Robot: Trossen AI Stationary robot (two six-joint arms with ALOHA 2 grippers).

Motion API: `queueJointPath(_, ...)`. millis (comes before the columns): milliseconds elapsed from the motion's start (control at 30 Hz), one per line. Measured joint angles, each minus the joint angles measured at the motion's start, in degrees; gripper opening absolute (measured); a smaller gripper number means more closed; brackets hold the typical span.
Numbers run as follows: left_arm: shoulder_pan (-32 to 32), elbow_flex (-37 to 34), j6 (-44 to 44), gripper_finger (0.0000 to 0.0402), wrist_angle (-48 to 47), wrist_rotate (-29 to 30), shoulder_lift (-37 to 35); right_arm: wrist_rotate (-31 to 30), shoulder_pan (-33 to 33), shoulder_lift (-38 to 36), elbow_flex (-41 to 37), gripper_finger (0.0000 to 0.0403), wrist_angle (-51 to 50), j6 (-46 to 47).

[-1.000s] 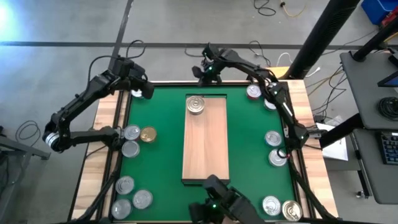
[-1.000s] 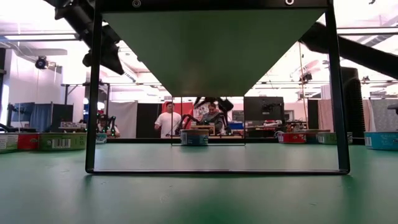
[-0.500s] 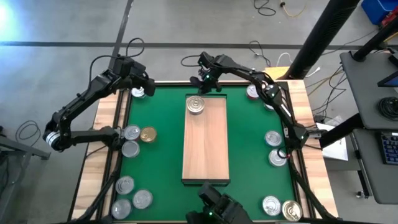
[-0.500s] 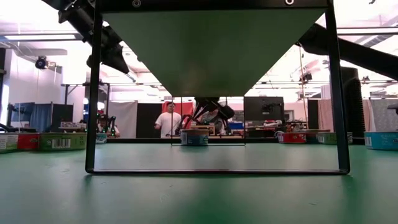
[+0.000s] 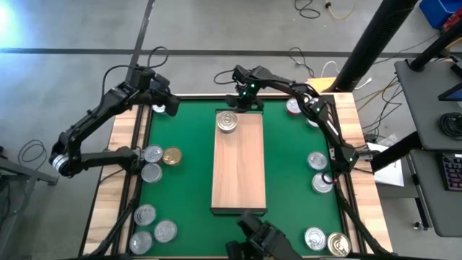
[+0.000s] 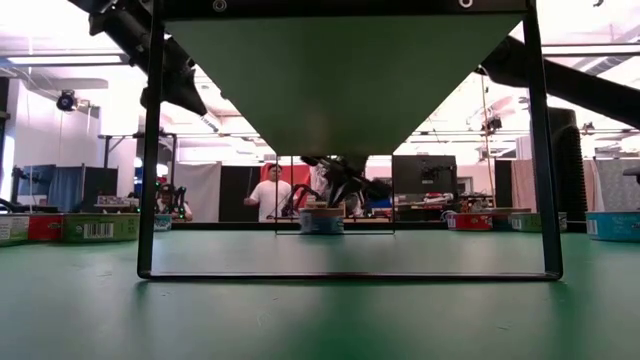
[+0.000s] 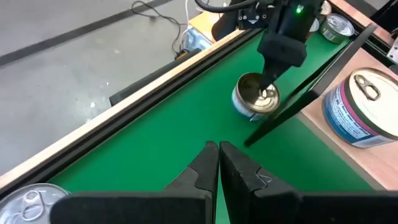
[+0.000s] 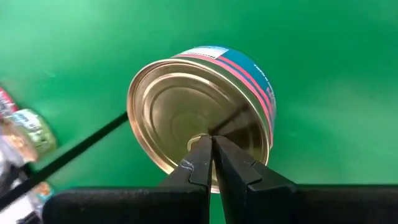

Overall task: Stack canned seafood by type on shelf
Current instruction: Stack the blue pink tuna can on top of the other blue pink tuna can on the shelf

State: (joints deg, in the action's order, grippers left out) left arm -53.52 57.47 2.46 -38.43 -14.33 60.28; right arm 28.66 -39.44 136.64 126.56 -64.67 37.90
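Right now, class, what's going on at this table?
The right end effector, shut, touches a gold-topped tin on the green mat just past the shelf's far end. One silver-topped tin sits on the shelf. The left end effector, shut, hovers at the far left corner.

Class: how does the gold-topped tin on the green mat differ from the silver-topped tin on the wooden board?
The gold-topped round metal tin stands on the green mat; the silver-topped round metal tin stands on the long light-wood board. The gold top shows smooth rings and a pull tab; the silver top bears one too. The right end effector, shut, touches the gold tin; nothing touches the silver one. Both are short, with blue-and-pink labels.
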Motion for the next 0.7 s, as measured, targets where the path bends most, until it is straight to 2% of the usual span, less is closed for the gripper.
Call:
queueJointPath(200, 0.09, 0.00, -1.77, 0.0000, -0.22, -0.15, -3.49, -3.72, -3.00, -0.56, -0.02, 0.0012, -10.92, -7.33)
queueJointPath(367, 0.09, -0.44, -1.82, 0.0000, -0.64, -0.15, -7.47, -14.70, -4.87, -1.16, -0.08, 0.0012, -21.89, -12.91)
queueJointPath(500, 0.09, -0.51, -1.86, 0.0000, -1.11, -0.15, -10.07, -23.45, -6.16, -2.41, -0.66, 0.0012, -25.33, -15.55)
queueJointPath(600, 0.09, -0.52, -2.27, 0.0000, -1.24, -0.17, -11.75, -24.63, -7.64, -5.30, -4.58, 0.0012, -25.29, -16.58)
queueJointPath(700, 0.07, -0.52, -2.38, 0.0000, -2.43, -0.17, -13.00, -24.59, -9.57, -9.36, -11.97, 0.0012, -25.24, -16.53)
